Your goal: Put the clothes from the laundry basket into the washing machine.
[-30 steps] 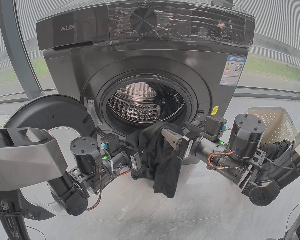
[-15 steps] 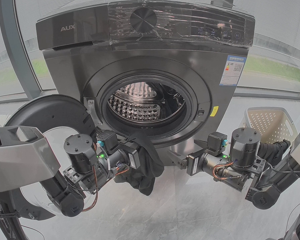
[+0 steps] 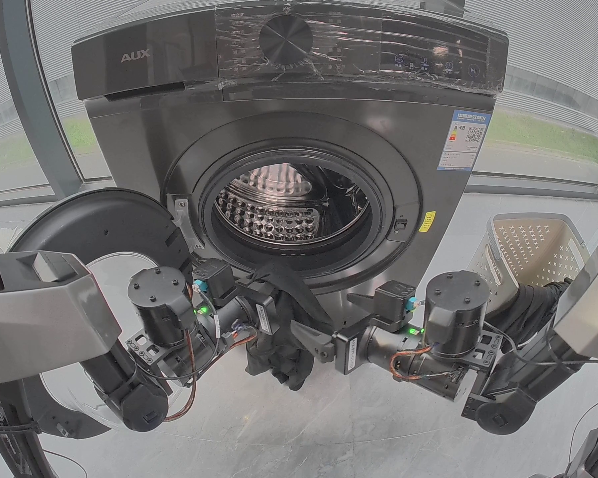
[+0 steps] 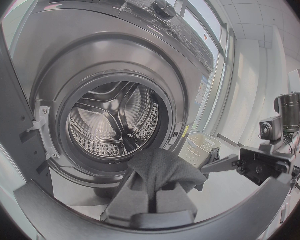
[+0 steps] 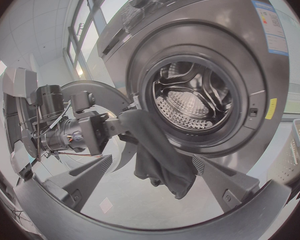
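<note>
Windows back the washing machine. Head view: left gripper pinches the black garment, hanging at 6 o'clock under the drum mouth; laundry basket at 3, open door at 9. Left wrist view: jaws clamp a fold. Right wrist view: right gripper gapes empty just beside the limp, black garment; gather its dangling tail, or the rim may snag it.

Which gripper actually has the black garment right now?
The left gripper: it is shut on the black garment hanging before the washing machine. The right gripper is open, jaws wide apart, gripping nothing.
</note>
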### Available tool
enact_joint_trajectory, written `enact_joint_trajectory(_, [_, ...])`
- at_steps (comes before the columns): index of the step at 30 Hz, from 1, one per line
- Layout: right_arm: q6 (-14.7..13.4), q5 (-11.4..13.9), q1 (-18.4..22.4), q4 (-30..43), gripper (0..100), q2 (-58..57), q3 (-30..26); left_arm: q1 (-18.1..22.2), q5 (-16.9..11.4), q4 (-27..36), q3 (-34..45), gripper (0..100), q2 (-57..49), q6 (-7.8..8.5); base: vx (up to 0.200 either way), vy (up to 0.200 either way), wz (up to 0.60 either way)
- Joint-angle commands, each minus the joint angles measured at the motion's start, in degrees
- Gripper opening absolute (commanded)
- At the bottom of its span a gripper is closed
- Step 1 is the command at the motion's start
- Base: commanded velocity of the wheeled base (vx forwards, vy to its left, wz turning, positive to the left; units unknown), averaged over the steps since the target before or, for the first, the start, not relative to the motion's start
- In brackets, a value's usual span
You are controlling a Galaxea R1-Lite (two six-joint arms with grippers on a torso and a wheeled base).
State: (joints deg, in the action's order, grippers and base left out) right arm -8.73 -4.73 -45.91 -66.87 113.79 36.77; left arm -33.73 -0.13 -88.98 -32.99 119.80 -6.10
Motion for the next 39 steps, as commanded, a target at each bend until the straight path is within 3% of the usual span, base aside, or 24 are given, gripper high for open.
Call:
enact_joint_trajectory(1, [0.03,0.34,-2.08,-0.02,100,4.87,3.84,0.16,0.13,-0.05,-0.15,0,0.17,-0.06,0.000,0.000,0.00])
enact_joint_trajectory(14, [0.99,-0.02,-1.46,-0.55,100,15.85,14.47,0.07,0.22,-0.14,0.47,0,-0.44,-0.06,0.000,0.000,0.00])
enact_joint_trajectory(17, [0.99,-0.72,-1.02,-0.37,100,18.22,17.55,0.07,0.22,-0.14,0.56,0,-0.44,0.03,0.000,0.000,0.00])
enact_joint_trajectory(20, [0.99,-3.62,0.29,-0.20,100,20.07,20.10,0.16,0.22,-0.14,0.64,0,-0.44,0.03,0.000,0.000,0.00])
enact_joint_trajectory(39, [1.08,-4.15,6.71,-0.02,100,14.53,12.01,0.51,0.05,-0.14,1.96,0,-0.35,0.21,0.000,0.000,0.00])
